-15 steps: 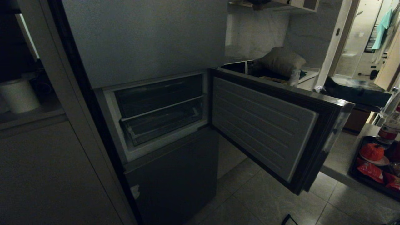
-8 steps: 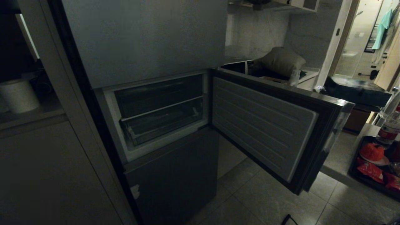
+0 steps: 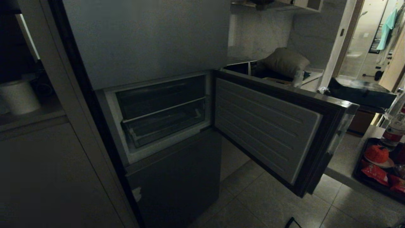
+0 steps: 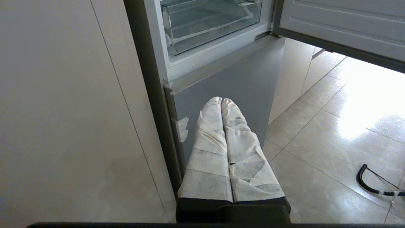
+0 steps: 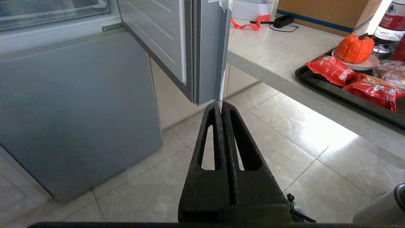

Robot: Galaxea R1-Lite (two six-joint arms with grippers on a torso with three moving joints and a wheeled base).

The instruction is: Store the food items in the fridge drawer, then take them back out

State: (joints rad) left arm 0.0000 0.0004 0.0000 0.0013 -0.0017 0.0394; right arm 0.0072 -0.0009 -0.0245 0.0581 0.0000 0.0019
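The food (image 3: 376, 154) sits on a tray (image 5: 316, 83) on the table (image 5: 269, 60), far right; the drawer (image 3: 164, 125), long axis left to right, front facing me, lies left inside the open fridge. My right gripper (image 5: 220, 106) is nearer the food, my left gripper (image 4: 222, 101) nearer the drawer. Both jaws are closed, empty.
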